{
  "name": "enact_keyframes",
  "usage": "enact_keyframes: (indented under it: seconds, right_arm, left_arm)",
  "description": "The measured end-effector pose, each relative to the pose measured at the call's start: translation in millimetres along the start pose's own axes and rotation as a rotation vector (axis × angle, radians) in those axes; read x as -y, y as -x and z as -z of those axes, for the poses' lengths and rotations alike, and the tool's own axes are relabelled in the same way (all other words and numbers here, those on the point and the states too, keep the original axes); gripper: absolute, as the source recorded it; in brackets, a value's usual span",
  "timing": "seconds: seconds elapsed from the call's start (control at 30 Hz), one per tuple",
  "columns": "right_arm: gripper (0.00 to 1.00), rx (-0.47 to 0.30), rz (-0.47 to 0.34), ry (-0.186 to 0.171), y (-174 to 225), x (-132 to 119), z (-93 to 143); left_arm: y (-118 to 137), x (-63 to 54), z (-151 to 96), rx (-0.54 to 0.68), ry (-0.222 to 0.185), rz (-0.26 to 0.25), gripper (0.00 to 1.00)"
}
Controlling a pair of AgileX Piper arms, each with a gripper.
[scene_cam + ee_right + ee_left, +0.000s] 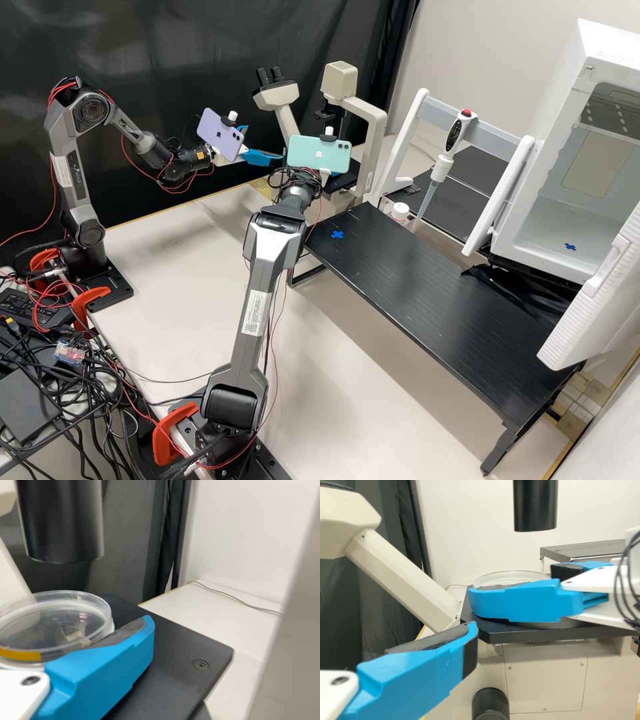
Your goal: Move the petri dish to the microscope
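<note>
Near the microscope (373, 127), my right gripper (325, 175) is mostly behind its phone in the high view. In the left wrist view the right gripper (551, 582) has the clear petri dish (510, 575) between its fingers at the black stage (520, 636). The right wrist view shows one blue finger (107, 672) against the side of the dish (55, 617), which has a yellow strip and lies below the dark objective. Left of the microscope, my left gripper (259, 144) stands open, its blue fingers apart; one finger (415, 680) shows close up in the left wrist view.
The microscope's eyepiece head (275, 93) rises behind the grippers. A black raised shelf (427, 300) with a blue cross is to the right. Beyond it are a pipette on a white stand (427, 107) and an open white chamber (573, 220). Cables lie at the left.
</note>
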Motion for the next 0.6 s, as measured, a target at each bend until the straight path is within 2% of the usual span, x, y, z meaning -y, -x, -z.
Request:
enact_keyframes:
  seconds: [0.3,0.37,0.6]
  right_arm:
    - [1.0,0.023,-0.011,-0.016,50.2,-24.8,-0.4]
    - [1.0,0.02,-0.01,-0.035,67.9,-29.1,2.7]
    - [1.0,-0.036,0.057,0.019,130.2,-26.3,5.8]
  left_arm:
    - [0.0,0.0,0.0,0.0,0.0,0.0,1.0]
    - [0.0,0.0,0.0,0.0,0.0,0.0,1.0]
    - [0.0,0.0,0.0,0.0,0.0,0.0,1.0]
